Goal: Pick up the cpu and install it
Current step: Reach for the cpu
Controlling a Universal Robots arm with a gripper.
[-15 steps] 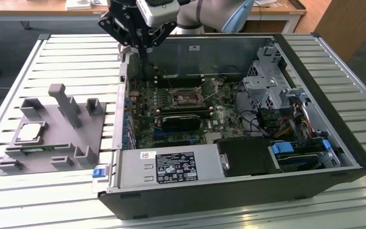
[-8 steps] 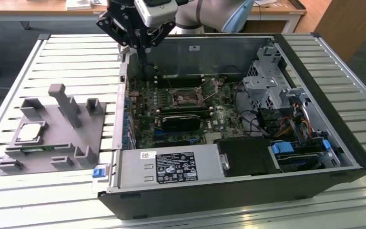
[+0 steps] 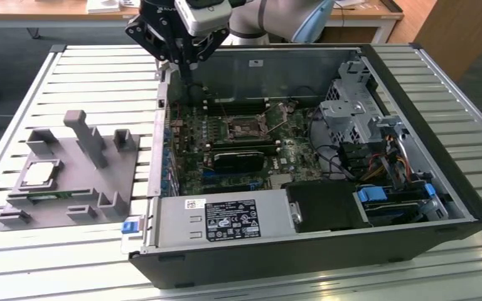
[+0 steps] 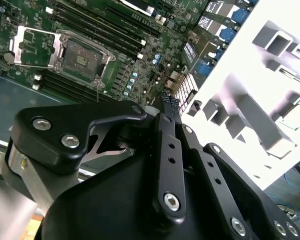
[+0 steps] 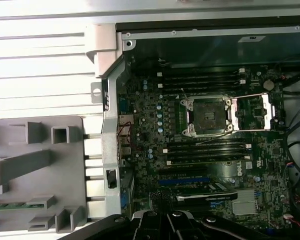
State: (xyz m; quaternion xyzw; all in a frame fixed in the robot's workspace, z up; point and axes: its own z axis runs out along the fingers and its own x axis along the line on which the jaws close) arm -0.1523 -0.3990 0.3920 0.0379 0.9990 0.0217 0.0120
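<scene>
Silver-grey metal lid, thin pale rim, flat square: the cpu (image 3: 42,172) lies in a shallow recess of the matte grey plastic holder (image 3: 90,179) at the exterior view's left, on the pale slatted surface (image 3: 98,81). It's well apart from my tool (image 3: 188,61). A narrow green memory stick (image 3: 53,199) lies just beside it on the near side. My tool hangs over the far left corner of the open black computer case (image 3: 308,257). In the second wrist view the ribbed pads (image 4: 165,97) are pinched together, nothing between them. The socket (image 5: 207,116) is a dark square, bare, with its shiny metal frame (image 5: 252,111) flipped open beside it, so nothing is installed yet. My read: the step in hand is the reach to the cpu. To do it well I should spread the pads above the holder, come straight down square to the chip's edges and stay clear of the tall slanted post (image 3: 86,135). Grip the rim lightly; the lid looks smooth and slippery, the chip thin.
</scene>
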